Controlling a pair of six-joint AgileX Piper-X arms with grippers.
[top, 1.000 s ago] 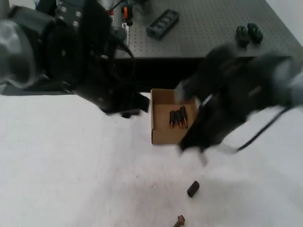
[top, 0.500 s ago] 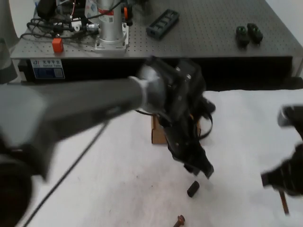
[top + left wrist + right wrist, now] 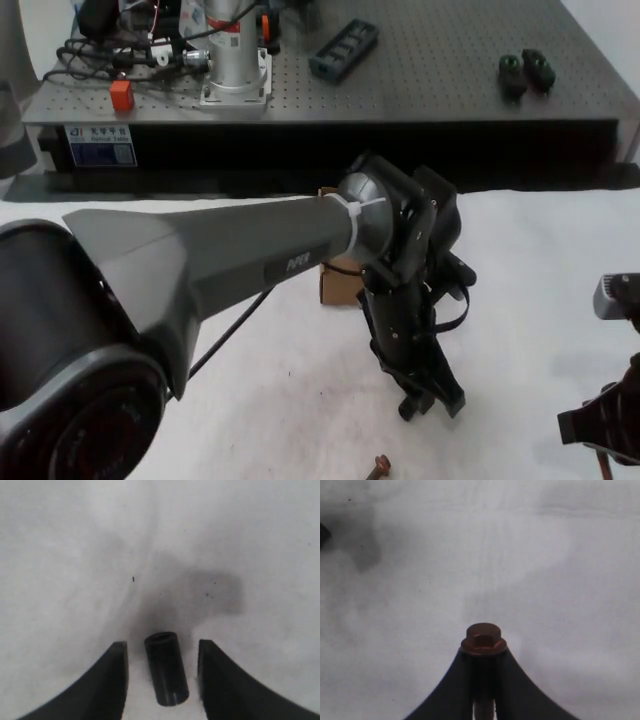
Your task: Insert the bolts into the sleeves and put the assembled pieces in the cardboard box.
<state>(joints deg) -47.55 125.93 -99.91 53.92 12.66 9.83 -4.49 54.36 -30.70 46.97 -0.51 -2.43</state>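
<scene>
A black sleeve [image 3: 166, 670] lies on the white cloth between the fingers of my left gripper [image 3: 162, 645], which is open and straddles it without touching. In the high view this gripper [image 3: 430, 404] hangs low at centre front, just before the cardboard box [image 3: 334, 283], which the arm mostly hides. My right gripper [image 3: 483, 656] is shut on a copper-coloured bolt [image 3: 483, 639], whose hex head sticks out past the fingertips. That gripper [image 3: 600, 452] is at the front right edge of the high view. A second bolt [image 3: 378, 466] lies loose on the cloth near the front edge.
White cloth [image 3: 250, 400] covers the work area. Behind it stands a perforated metal bench [image 3: 440, 90] with a black tray [image 3: 345, 48], two black knobs [image 3: 526, 70], an orange block [image 3: 121, 95] and a metal post [image 3: 235, 60]. The left arm's long body crosses the front left.
The left arm swung in from the back left and came down around the sleeve. The right arm left the box area, went to the front right and sank slightly, bolt in its gripper.
</scene>
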